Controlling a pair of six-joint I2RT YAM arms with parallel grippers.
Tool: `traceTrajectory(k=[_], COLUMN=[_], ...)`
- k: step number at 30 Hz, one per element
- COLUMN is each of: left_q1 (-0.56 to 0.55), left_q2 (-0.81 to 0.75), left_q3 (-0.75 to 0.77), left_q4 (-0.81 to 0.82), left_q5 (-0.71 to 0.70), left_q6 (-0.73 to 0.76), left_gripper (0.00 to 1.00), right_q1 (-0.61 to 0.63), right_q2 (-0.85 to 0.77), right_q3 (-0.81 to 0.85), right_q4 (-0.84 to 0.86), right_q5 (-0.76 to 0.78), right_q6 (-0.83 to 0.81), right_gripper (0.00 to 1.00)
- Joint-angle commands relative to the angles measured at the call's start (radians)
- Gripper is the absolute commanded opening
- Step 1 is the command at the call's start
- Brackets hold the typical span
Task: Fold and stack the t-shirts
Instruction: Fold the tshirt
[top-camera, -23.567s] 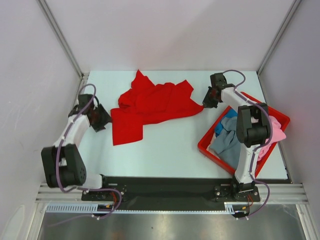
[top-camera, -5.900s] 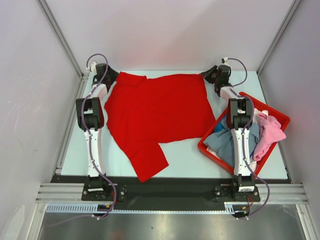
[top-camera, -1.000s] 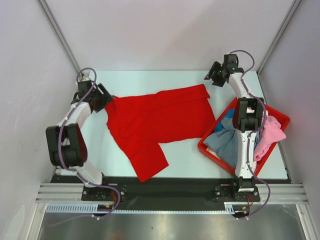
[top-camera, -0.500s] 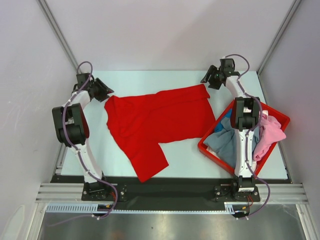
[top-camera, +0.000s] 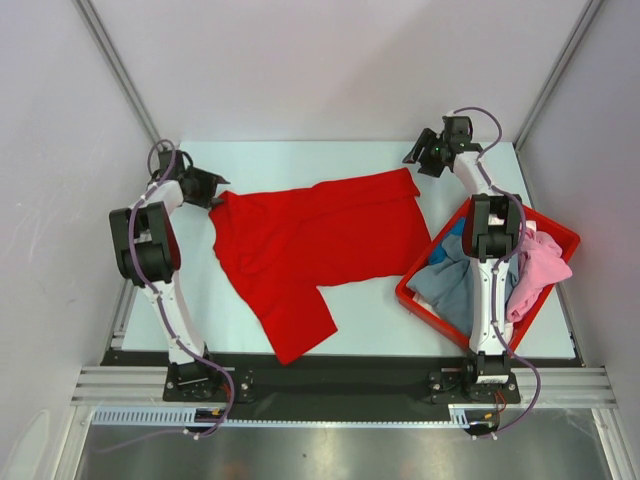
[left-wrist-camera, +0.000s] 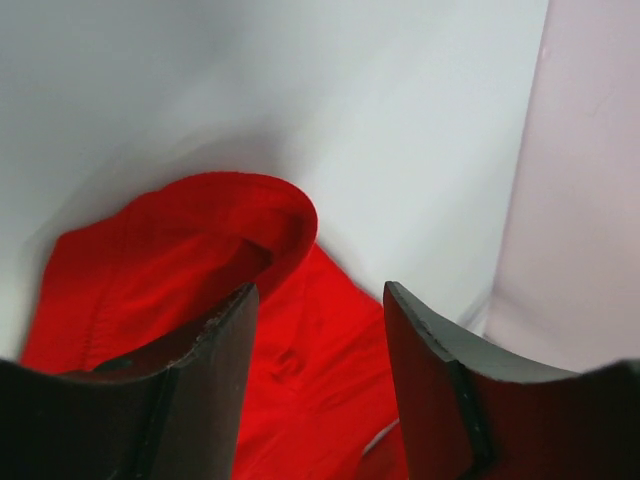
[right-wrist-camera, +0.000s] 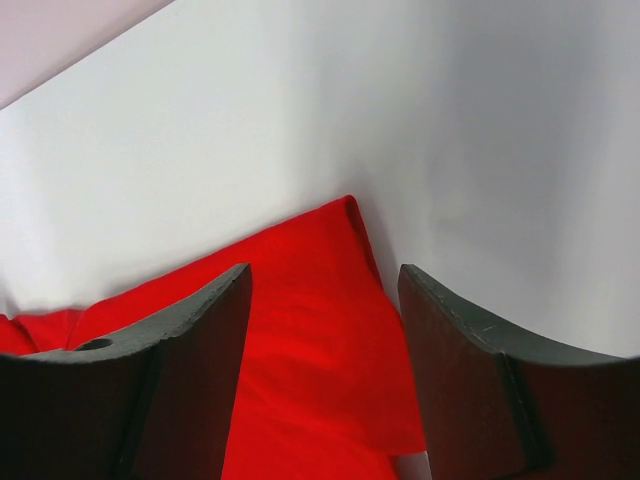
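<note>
You've got the red t-shirt (top-camera: 310, 235) spread mid-frame on the pale table (top-camera: 300, 160), white walls (top-camera: 330, 60) behind, left gripper (top-camera: 212, 186) at its left corner, right gripper (top-camera: 415, 160) by its upper-right corner, both with fingers parted.

Surface: pale table (top-camera: 350, 310), seen from above | Laid on it: one red t-shirt (top-camera: 310, 235), spread flat across the middle, one sleeve pointed toward the near edge | Also set on it: red plastic bin (top-camera: 408, 296), placed askew at the right | Contact: shirt's right hem possibly touching the bin's wall
</note>
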Motion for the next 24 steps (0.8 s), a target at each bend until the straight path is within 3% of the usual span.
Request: traceTrajectory(k=[1,14,24], left_q1=[0.002,0.005,0.013], left_q2=[0.018,0.106,0.140], left_q3=[0.003,0.123,0.156], left_q4=[0.048,-0.047,-0.063], left_q5=[-0.001,-0.060,-0.095], left_q6=[-0.171,-0.321,-0.318], left_gripper=[0.58,0.59,0.54], right_q1=[0.000,-0.005,-0.003], right_q2=[-0.003,-0.004,0.017], right_q3=[0.014,0.004,-0.002], right_q4=[0.040,0.063,0.093], right_q5=[-0.015,-0.015,-0.075], right_q6=[0.003,0.013,0.024], right_gripper=[0.66,0.66,0.62])
